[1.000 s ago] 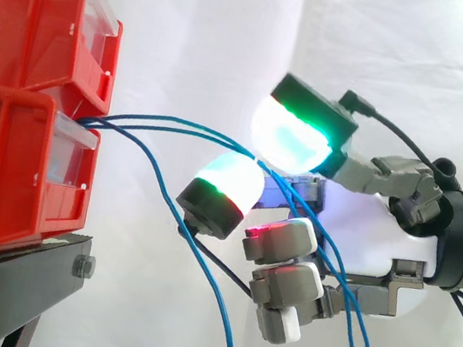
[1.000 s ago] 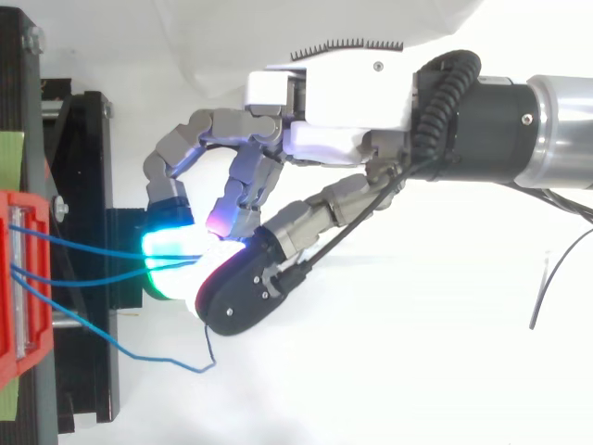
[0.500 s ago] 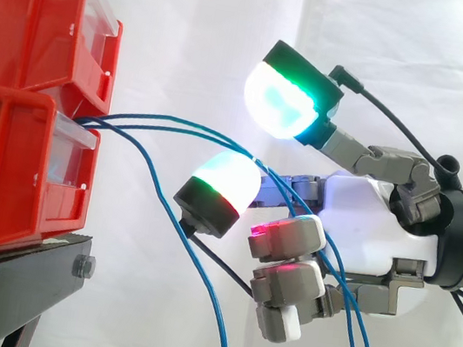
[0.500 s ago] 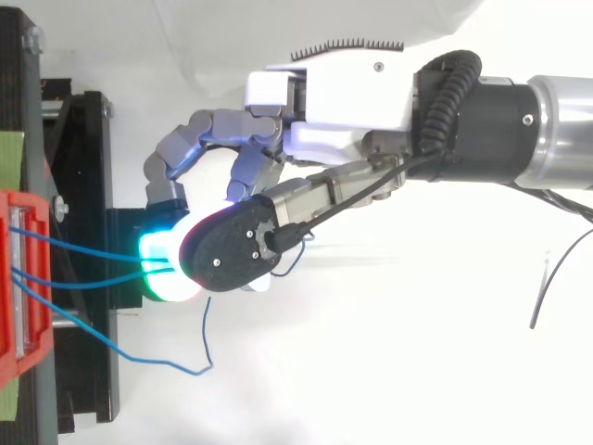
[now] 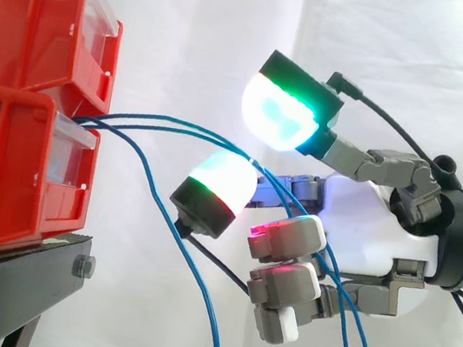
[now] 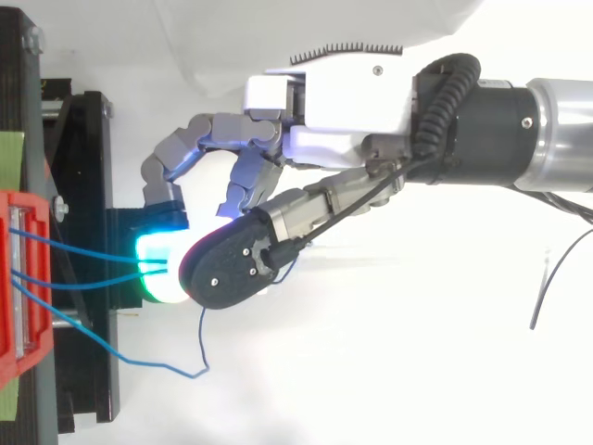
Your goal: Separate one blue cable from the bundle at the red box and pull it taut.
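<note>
At the left edge of the side view: red bins (image 5: 4, 164), two stacked, standing on a black stand (image 5: 14, 267). From the gap between the upper and lower bin: blue cables (image 5: 177, 130), three in all, thin, emerging close together. Two of them run side by side to the right in a shallow bow and reach the hand; the top view shows the same pair lying near each other up to the green glow. The third, a loose cable (image 5: 197, 281), drops away just past the bin face and hangs down toward the bottom of the side view, apart from the hand. Right of the cables: the hand (image 5: 365, 221), reaching toward the bins, arm entering from the right. Its lower pad (image 5: 221, 185) sits under the pair of cables, which cross its top; its upper pad (image 5: 280, 115) is raised well clear, so the two pads are spread apart and nothing is pinched between them. The remaining fingers (image 5: 288, 235) are curled in below, glowing red; the cable pair passes by them and trails slack toward the lower right. Progress, as judged: hand placed at the bundle and the third strand already hanging off on its own, but no single cable isolated on the pad, no grasp made, no strand taut. Left to do: one cable alone between the pads, pads closed on it, then a draw away from the bins.
</note>
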